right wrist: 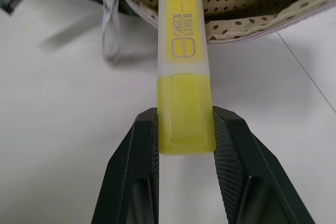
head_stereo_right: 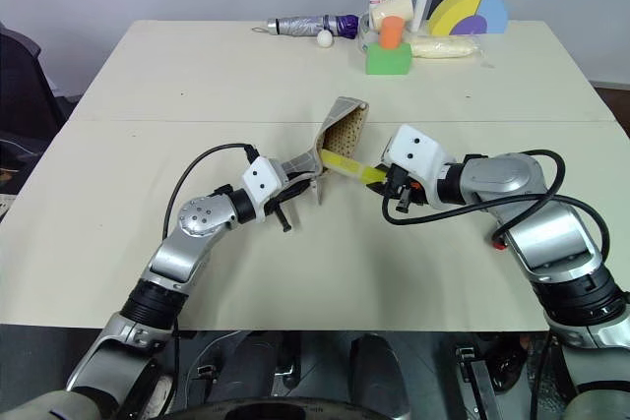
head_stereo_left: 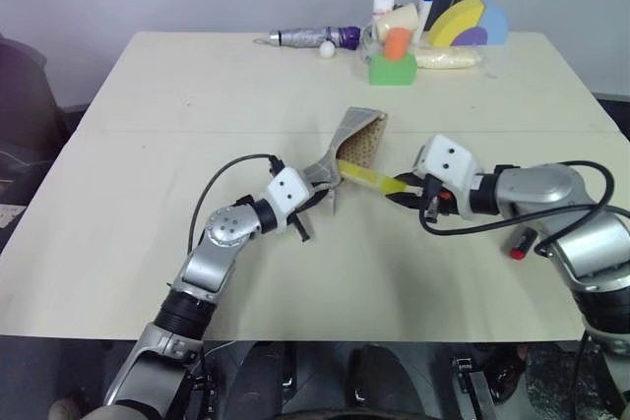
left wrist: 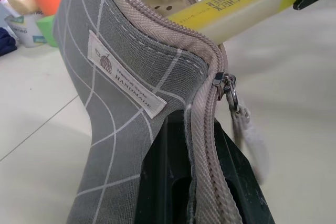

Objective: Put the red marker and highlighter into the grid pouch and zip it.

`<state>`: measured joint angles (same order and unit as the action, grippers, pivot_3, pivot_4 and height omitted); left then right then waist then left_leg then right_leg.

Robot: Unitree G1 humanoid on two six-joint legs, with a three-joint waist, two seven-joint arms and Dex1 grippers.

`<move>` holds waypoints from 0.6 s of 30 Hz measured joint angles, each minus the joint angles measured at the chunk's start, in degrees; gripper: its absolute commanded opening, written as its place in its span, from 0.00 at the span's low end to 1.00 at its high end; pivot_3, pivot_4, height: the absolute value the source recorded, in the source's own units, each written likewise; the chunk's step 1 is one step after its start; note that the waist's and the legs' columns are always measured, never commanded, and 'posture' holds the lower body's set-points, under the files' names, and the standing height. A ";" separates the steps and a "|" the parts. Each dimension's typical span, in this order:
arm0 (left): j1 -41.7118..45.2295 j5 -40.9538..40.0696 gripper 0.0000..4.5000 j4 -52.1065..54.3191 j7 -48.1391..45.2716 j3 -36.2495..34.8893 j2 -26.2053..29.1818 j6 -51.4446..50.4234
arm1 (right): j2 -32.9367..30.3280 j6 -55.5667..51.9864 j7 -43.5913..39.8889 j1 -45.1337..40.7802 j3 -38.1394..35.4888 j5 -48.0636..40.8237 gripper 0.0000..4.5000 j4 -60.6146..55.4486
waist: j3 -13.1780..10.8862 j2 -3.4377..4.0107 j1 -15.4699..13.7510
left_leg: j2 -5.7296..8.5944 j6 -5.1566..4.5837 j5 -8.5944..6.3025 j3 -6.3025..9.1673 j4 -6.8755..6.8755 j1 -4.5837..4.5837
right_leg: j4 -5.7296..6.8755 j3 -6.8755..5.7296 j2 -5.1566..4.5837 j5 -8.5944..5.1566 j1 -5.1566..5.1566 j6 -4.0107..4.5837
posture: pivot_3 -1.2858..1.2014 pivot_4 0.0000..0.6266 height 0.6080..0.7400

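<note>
The right tool (right wrist: pixel 185 129) grips the highlighter (head_stereo_left: pixel 371 178), half inside the grid pouch (left wrist: pixel 121 77) pinched by the left tool (head_stereo_left: pixel 311 206); zipping remains.

Head cameras look down; wrist cameras closely share the pouch (left wrist: pixel 121 77).

My left pincer (head_stereo_right: pixel 285 206) grips the grid pouch (head_stereo_right: pixel 330 145) by its lower end, mouth open and raised off the counter (head_stereo_right: pixel 197 76). My right pincer (head_stereo_right: pixel 390 187) clamps the highlighter (head_stereo_right: pixel 349 166), whose far end sits inside the pouch's dotted mouth.
</note>
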<state>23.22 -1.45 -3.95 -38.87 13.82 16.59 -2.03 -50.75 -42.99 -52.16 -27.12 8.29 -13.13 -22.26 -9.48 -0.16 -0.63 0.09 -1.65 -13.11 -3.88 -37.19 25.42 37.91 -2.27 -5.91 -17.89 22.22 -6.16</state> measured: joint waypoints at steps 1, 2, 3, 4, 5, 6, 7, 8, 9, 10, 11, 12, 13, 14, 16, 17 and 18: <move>0.00 0.00 0.00 0.12 -0.12 0.00 0.33 0.01 | -0.04 0.25 -0.01 0.00 0.43 0.68 0.19 0.01 | 0.00 0.00 0.01 | 0.00 0.00 0.00 0.00 0.00 0.00 | 0.00 0.00 0.00 0.00 0.00 0.00 | 0.52 0.24 1.00; 0.00 0.04 0.00 0.28 -0.27 0.01 0.59 0.02 | -0.10 0.47 -0.05 0.00 0.85 1.14 0.19 0.03 | 0.00 0.00 0.03 | 0.00 0.00 0.00 0.00 0.00 0.00 | 0.00 0.00 0.00 0.00 0.01 0.00 | 0.52 0.24 1.00; 0.00 0.28 0.00 0.47 -0.63 0.14 1.11 0.21 | -0.33 1.04 -0.14 -0.02 1.39 1.74 0.19 0.06 | 0.00 0.00 0.03 | 0.00 0.00 0.00 0.00 0.00 0.00 | 0.00 0.00 0.00 0.00 0.01 0.00 | 0.52 0.24 1.00; -0.01 0.99 0.00 1.02 -1.25 0.66 2.44 0.76 | -1.24 2.09 -0.45 -0.02 2.54 2.95 0.19 0.17 | 0.00 0.00 0.06 | 0.00 0.00 0.00 0.00 0.01 0.00 | 0.00 0.00 0.00 0.00 0.01 0.00 | 0.52 0.24 1.00; -0.08 1.38 0.00 1.49 -1.80 0.91 3.46 1.31 | -1.85 2.62 -0.75 -0.02 3.23 3.59 0.19 0.33 | 0.00 0.00 0.06 | 0.00 0.00 0.00 0.00 0.01 0.00 | 0.00 0.00 0.00 0.00 0.01 0.00 | 0.52 0.24 1.00; -0.13 1.75 0.00 1.90 -2.22 1.00 4.15 1.59 | -2.12 3.20 -1.02 -0.02 3.76 4.19 0.19 0.67 | 0.00 0.00 0.06 | 0.00 0.00 0.00 0.00 0.01 0.00 | 0.00 0.00 0.00 0.00 0.00 0.00 | 0.52 0.24 1.00; -0.18 2.03 0.00 2.19 -2.45 1.02 4.55 1.81 | -2.12 3.80 -1.13 -0.02 4.27 4.82 0.19 1.17 | 0.00 0.00 0.03 | 0.00 0.00 0.00 0.00 0.00 0.00 | -0.01 0.00 0.00 0.00 0.00 0.00 | 0.52 0.24 1.00; -0.26 2.07 0.00 2.40 -2.60 1.02 4.65 1.88 | -2.11 4.12 -1.16 -0.02 4.63 5.21 0.19 1.41 | 0.00 0.00 0.00 | 0.00 0.00 0.00 0.00 0.00 0.00 | -0.01 0.00 -0.01 0.00 0.00 0.00 | 0.52 0.24 1.00; -0.31 2.14 0.00 2.50 -2.76 1.08 4.74 2.05 | -2.11 4.45 -1.23 -0.02 4.84 5.56 0.19 1.60 | 0.00 0.00 -0.02 | 0.00 0.00 0.00 0.00 0.00 0.00 | -0.01 0.00 -0.01 0.00 0.00 0.01 | 0.52 0.24 1.00; -0.31 2.28 0.00 2.57 -3.06 1.24 5.03 2.48 | -2.10 4.72 -1.32 -0.02 5.04 5.89 0.19 1.82 | 0.00 0.00 -0.01 | 0.00 0.00 0.00 0.00 0.00 0.00 | -0.01 0.00 -0.01 0.00 0.00 0.01 | 0.52 0.24 1.00; -0.31 2.58 0.00 2.81 -3.65 1.44 5.69 2.76 | -2.09 5.09 -1.46 -0.02 5.66 6.37 0.19 2.21 | 0.00 0.00 0.03 | 0.00 0.00 0.00 0.00 0.00 0.00 | -0.01 0.00 0.00 0.00 0.00 0.01 | 0.52 0.24 1.00; -0.31 2.74 0.00 2.94 -3.93 1.48 5.92 2.86 | -2.03 5.18 -1.51 -0.01 6.07 6.62 0.19 2.35 | 0.00 0.01 0.05 | 0.00 0.00 0.00 0.00 0.01 0.00 | -0.01 0.00 0.00 0.00 0.01 0.01 | 0.52 0.24 1.00; -0.31 2.86 0.00 2.96 -4.19 1.54 5.98 2.89 | -1.84 5.20 -1.53 -0.02 6.37 6.85 0.19 2.37 | 0.00 0.01 0.06 | 0.00 0.00 0.00 0.00 0.01 0.00 | -0.01 0.00 0.00 0.00 0.01 0.01 | 0.52 0.24 1.00; -0.31 2.96 0.00 2.97 -4.50 1.66 5.98 2.91 | -1.53 5.18 -1.56 -0.04 6.65 7.08 0.19 2.36 | 0.00 0.00 0.05 | 0.00 0.01 0.00 0.00 0.00 0.00 | -0.01 0.00 0.00 0.00 0.00 0.01 | 0.52 0.24 1.00; -0.32 3.06 0.00 2.98 -4.92 2.27 5.99 2.99 | -0.51 4.98 -1.58 -0.07 7.27 7.40 0.19 2.34 | 0.00 0.00 0.02 | 0.00 0.00 0.00 0.00 0.00 0.00 | -0.01 0.00 0.00 0.00 0.00 0.01 | 0.52 0.24 1.00; -0.32 3.22 0.00 2.99 -5.22 2.57 6.05 3.09 | 0.22 4.63 -1.58 -0.21 7.76 7.64 0.19 2.33 | 0.00 0.00 0.03 | 0.00 0.00 0.00 0.00 0.00 0.00 | -0.01 0.00 0.00 0.00 0.00 0.01 | 0.52 0.24 1.00; -0.34 3.32 0.00 3.02 -5.63 2.75 6.20 3.24 | 0.58 4.46 -1.55 -0.43 8.35 7.95 0.19 2.29 | 0.00 0.00 0.03 | 0.00 0.00 0.00 0.00 0.00 0.00 | -0.01 0.00 0.00 0.00 0.00 0.01 | 0.52 0.24 1.00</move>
<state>22.88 1.88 -0.93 -44.50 16.56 22.79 1.21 -50.17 -38.53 -53.71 -27.54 16.64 -5.18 -19.97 -9.48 -0.16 -0.60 0.09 -1.65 -13.11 -3.88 -37.19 25.42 37.90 -2.27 -5.92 -17.89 22.23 -6.16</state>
